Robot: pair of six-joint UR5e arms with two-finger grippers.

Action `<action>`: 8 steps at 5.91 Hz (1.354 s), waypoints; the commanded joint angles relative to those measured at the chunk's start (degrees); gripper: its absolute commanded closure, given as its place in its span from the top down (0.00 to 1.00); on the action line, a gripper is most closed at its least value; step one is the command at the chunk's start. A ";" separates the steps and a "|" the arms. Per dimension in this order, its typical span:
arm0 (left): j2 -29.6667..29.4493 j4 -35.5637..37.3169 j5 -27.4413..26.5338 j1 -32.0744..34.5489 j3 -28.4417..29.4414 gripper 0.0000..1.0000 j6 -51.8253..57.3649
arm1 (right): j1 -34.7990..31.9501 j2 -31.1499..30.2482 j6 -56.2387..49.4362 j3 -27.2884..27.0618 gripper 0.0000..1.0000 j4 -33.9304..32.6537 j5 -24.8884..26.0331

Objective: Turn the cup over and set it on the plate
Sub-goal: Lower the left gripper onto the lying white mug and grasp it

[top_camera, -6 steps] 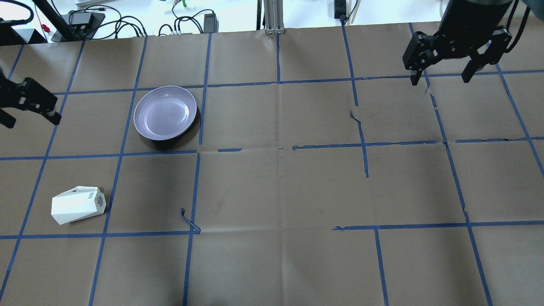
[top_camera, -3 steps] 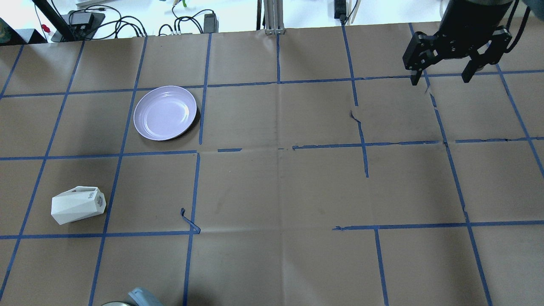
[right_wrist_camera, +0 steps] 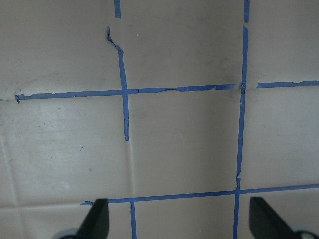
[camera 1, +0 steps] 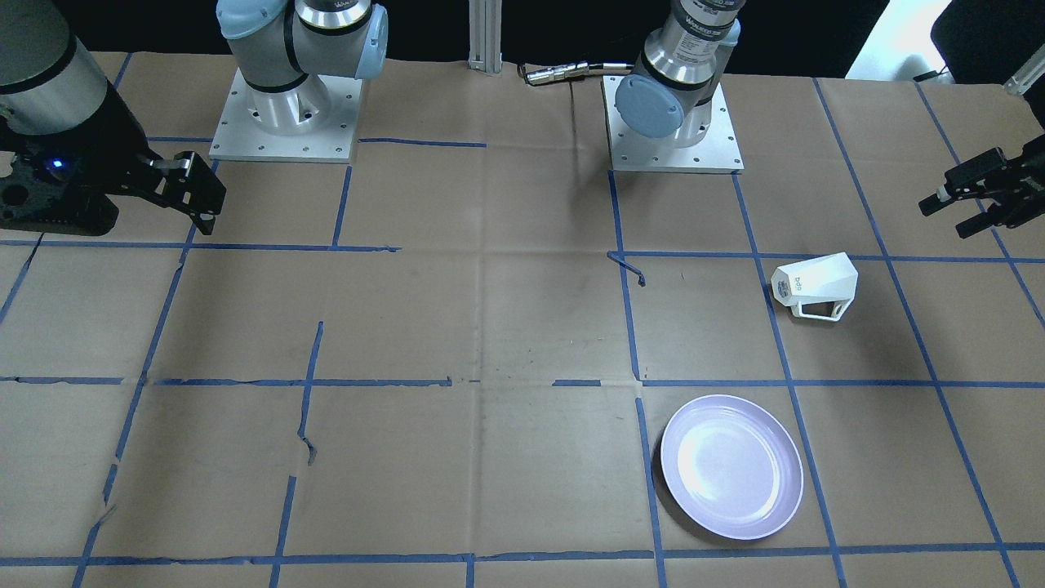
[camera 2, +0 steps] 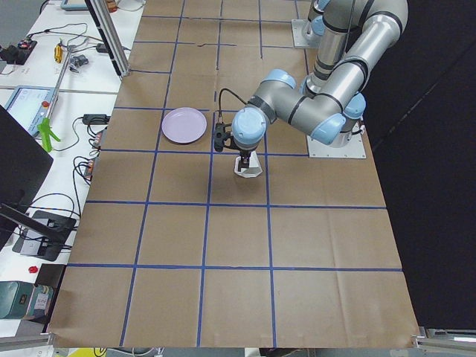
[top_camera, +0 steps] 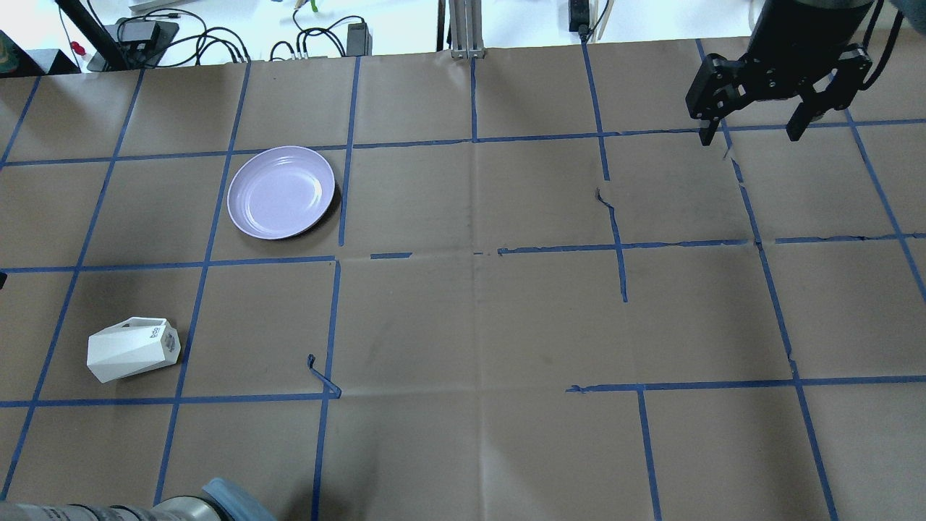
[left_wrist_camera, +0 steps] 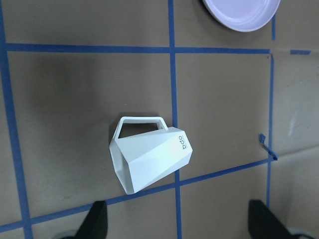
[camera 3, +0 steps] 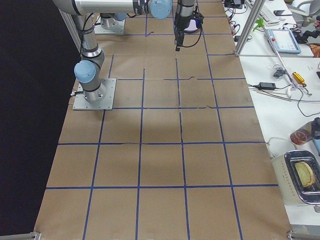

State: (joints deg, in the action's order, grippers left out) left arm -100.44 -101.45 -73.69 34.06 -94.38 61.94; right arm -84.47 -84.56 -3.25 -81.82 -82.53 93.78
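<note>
The white faceted cup (top_camera: 134, 349) lies on its side on the table's left part, its logo base toward the middle; it also shows in the front view (camera 1: 816, 283). In the left wrist view the cup (left_wrist_camera: 149, 157) lies just ahead of the spread fingertips, handle up. The lavender plate (top_camera: 282, 192) sits empty farther out, also seen in the front view (camera 1: 731, 465). My left gripper (camera 1: 951, 214) hovers open beyond the cup's outer side, out of the overhead view. My right gripper (top_camera: 752, 134) hangs open and empty at the far right.
Brown paper with a blue tape grid covers the table (top_camera: 477, 318). A loose curl of tape (top_camera: 323, 380) sticks up right of the cup. Cables and an aluminium post (top_camera: 466, 29) line the far edge. The left arm's elbow (top_camera: 217, 506) shows at the near edge.
My left gripper has left the overhead view at its left edge, and its shadow has lifted off the plate. The left arm's elbow has come in at the bottom edge. The right arm, cup and plate are still.
</note>
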 commanded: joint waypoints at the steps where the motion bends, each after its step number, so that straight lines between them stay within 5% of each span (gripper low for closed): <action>1: -10.07 -4.61 6.16 -4.16 -0.28 0.99 8.15 | 0.00 0.00 0.00 0.00 1.00 0.00 0.00; 5: -24.60 -12.97 10.41 -7.07 0.07 0.99 20.13 | 0.00 0.00 0.00 0.00 1.00 -0.08 0.00; 8: -27.34 -21.05 11.46 -8.92 -0.11 0.99 21.20 | 0.00 0.00 0.00 0.00 1.00 0.00 0.00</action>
State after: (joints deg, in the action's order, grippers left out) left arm -126.68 -120.20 -62.86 25.21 -94.47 82.75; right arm -84.46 -84.55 -3.25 -81.83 -82.53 93.78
